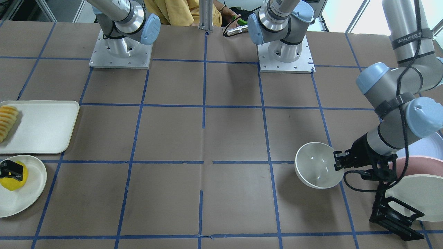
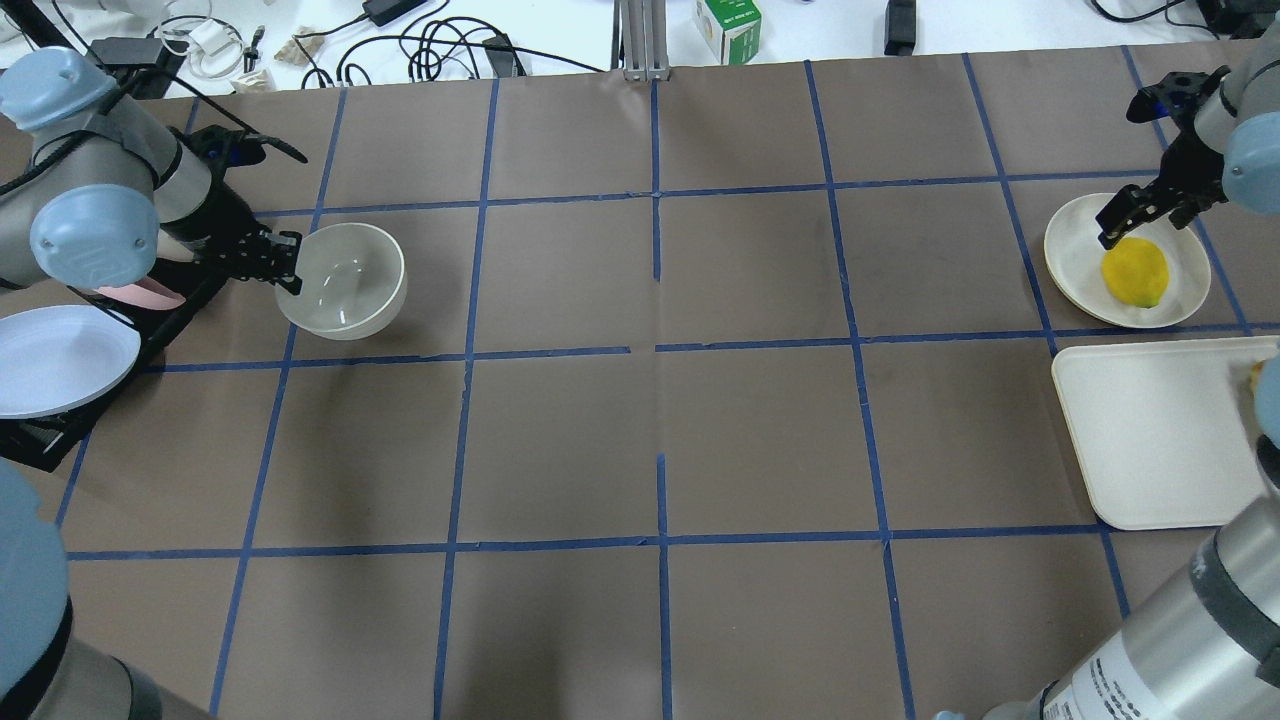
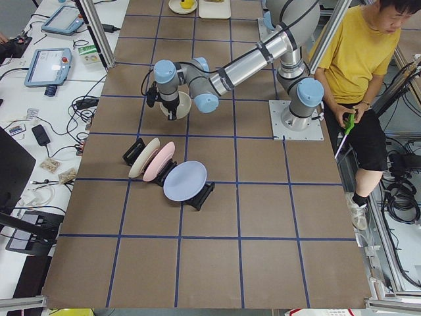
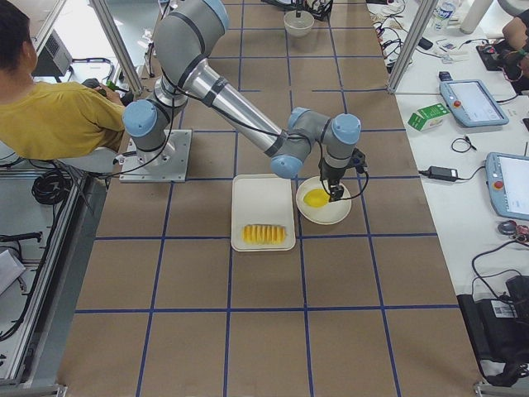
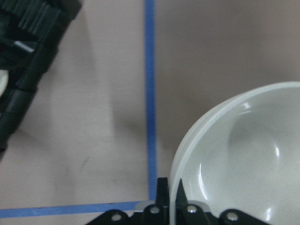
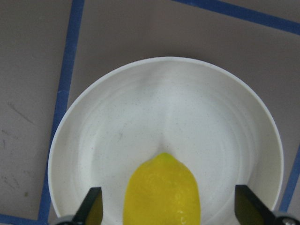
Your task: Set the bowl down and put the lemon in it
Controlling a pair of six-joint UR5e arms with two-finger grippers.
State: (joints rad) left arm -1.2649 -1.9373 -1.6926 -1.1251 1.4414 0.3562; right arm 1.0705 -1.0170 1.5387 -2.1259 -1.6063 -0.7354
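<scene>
My left gripper (image 1: 336, 161) is shut on the near rim of the off-white bowl (image 1: 316, 165) and holds it tilted, a little above the table. The left wrist view shows the fingertips (image 5: 163, 190) pinching the bowl's rim (image 5: 187, 154). In the overhead view the bowl (image 2: 345, 280) is at the table's left. The yellow lemon (image 2: 1135, 272) lies on a cream plate (image 2: 1075, 250) at the far right. My right gripper (image 6: 169, 209) is open just above the lemon (image 6: 159, 185), one finger on each side and neither touching it.
A cream tray (image 1: 45, 128) with a ridged bread roll lies beside the lemon's plate (image 1: 34, 183). A black rack (image 1: 394, 216) with several plates (image 2: 60, 360) stands close to my left gripper. A person sits behind the robot bases.
</scene>
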